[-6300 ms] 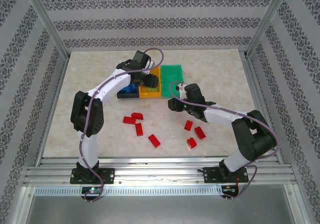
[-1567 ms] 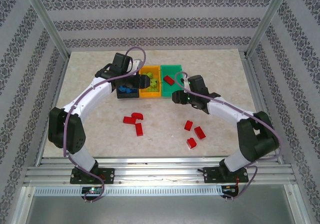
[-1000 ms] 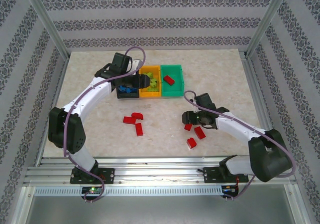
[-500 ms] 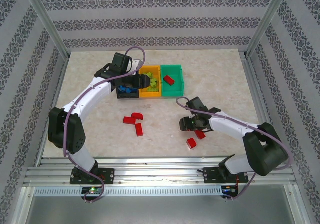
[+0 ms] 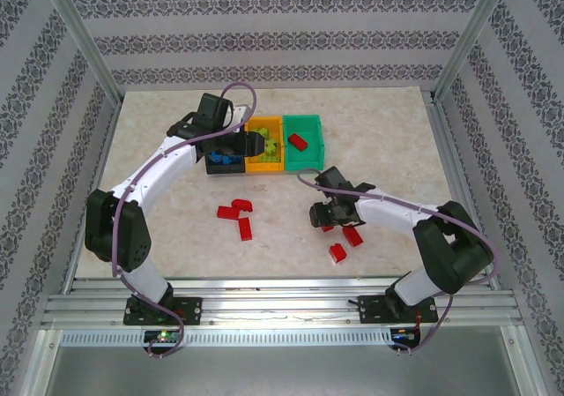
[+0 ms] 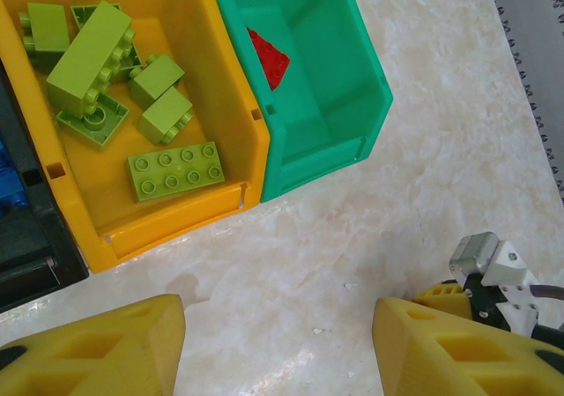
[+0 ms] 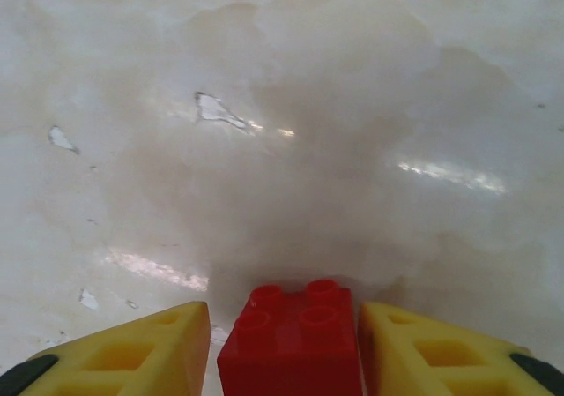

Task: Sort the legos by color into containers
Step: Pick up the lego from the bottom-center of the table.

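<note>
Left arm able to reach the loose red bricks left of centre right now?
Probably yes: the left gripper hangs open and empty beside the bins; the red bricks lie on bare table nearer its base, nothing between.

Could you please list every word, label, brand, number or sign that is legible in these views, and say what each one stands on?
None can be read.
lime green bricks in the orange-yellow bin: stud tops too blurred to show any lettering.
red brick: studs equally blurred.
green bin and black bin: no label visible on their walls.
</note>
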